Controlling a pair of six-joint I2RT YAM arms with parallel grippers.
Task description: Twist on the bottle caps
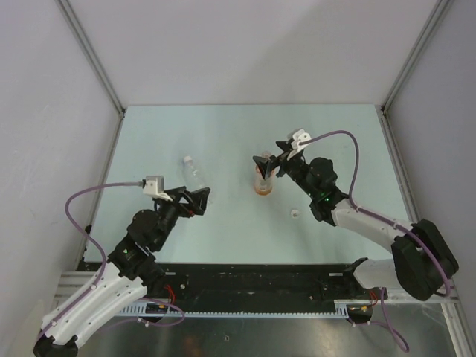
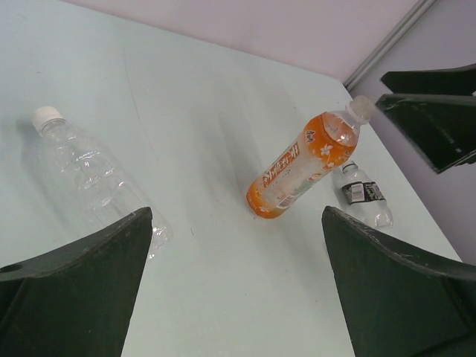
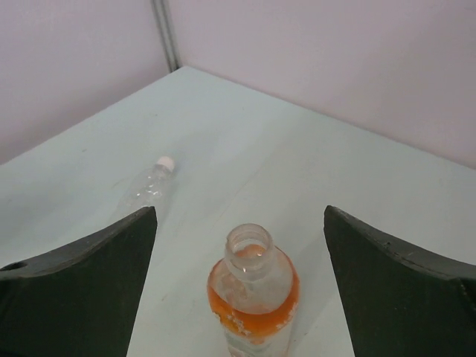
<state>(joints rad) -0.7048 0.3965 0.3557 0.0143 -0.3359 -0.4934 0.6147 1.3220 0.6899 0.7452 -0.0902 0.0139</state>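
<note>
An orange-tinted bottle (image 1: 264,184) (image 2: 301,167) (image 3: 253,290) stands upright mid-table, its neck open with no cap on it. My right gripper (image 1: 269,161) (image 3: 239,211) hovers over it, open, one finger on each side of the neck and touching nothing. A plain clear bottle (image 1: 196,177) (image 2: 93,178) (image 3: 147,184) lies on its side to the left with a white cap (image 2: 46,115) (image 3: 166,161) on its neck. My left gripper (image 1: 196,201) (image 2: 236,216) is open and empty just in front of it. A loose white cap (image 1: 295,214) lies on the table near the right arm.
A small clear bottle with a dark label (image 2: 362,195) lies on its side to the right of the orange one; the right arm hides it in the top view. Grey walls and metal corner posts (image 1: 393,93) enclose the pale table (image 1: 223,134).
</note>
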